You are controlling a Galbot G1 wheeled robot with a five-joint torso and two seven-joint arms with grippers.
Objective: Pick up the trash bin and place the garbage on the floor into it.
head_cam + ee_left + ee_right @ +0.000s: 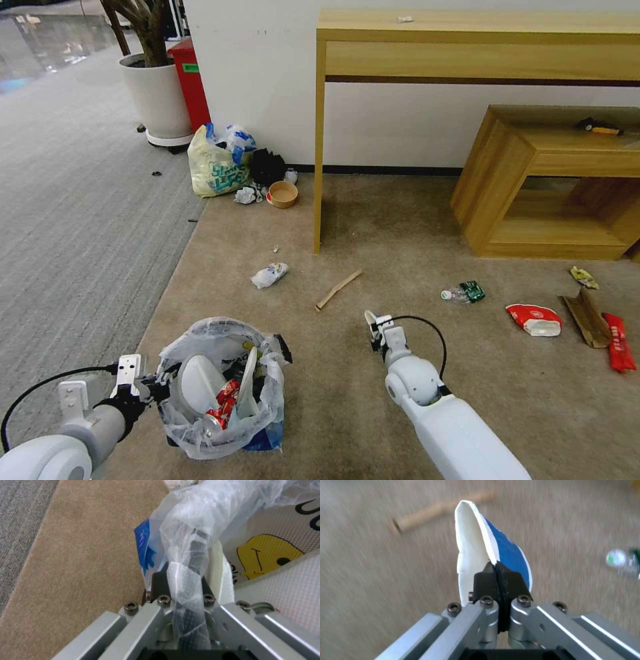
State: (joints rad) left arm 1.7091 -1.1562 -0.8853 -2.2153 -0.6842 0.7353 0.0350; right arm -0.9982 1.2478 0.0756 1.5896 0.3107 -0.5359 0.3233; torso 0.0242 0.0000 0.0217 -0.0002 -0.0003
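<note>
The trash bin (200, 427), black with a crinkly whitish bag, hangs low over the beige floor (347, 400) at the lower left. My left gripper (157, 388) is shut on its rim; the left wrist view shows the fingers (160, 580) pinching the bag-covered rim (190, 545). Inside lie white slippers (197, 380) and a crushed red can (223, 403). My right gripper (500, 577) is shut on a flattened blue-white paper cup (476, 545), held above the carpet right of the bin. On the floor beyond lie a wooden stick (338, 289), a plastic bottle (463, 293), a red-white packet (535, 319), cardboard (583, 309) and a red wrapper (619, 341).
A tall wooden desk (467, 40) and a low wooden shelf (547, 193) stand against the back wall. A yellowish shopping bag (217, 170) and a brown bowl (283, 195) sit by the desk leg. Crumpled white litter (269, 274) lies near the stick. Grey ribbed carpet (73, 220) runs along the left.
</note>
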